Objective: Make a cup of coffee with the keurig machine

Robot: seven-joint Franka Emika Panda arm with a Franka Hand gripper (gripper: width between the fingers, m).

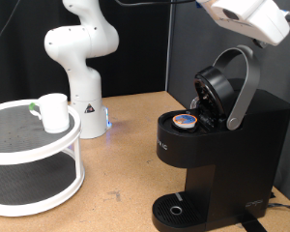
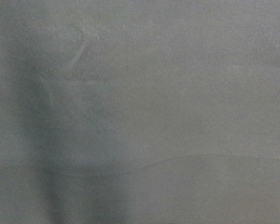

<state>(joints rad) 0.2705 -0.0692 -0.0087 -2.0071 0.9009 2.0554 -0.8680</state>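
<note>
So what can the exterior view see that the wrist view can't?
Only the exterior view shows the scene: the keurig machine with its lid raised and a pod sitting in the open chamber, the cup on a white two-tier stand at the exterior view's left, and the arm's base. Only the wrist view shows a blurred grey surface, nothing recognisable. Shared: nothing I can match, and the gripper's fingers show in neither.

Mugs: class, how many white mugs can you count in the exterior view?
1. The white mug stands on the top tier of the round white rack at the exterior view's left. None sits on the Keurig machine's drip tray.
</note>
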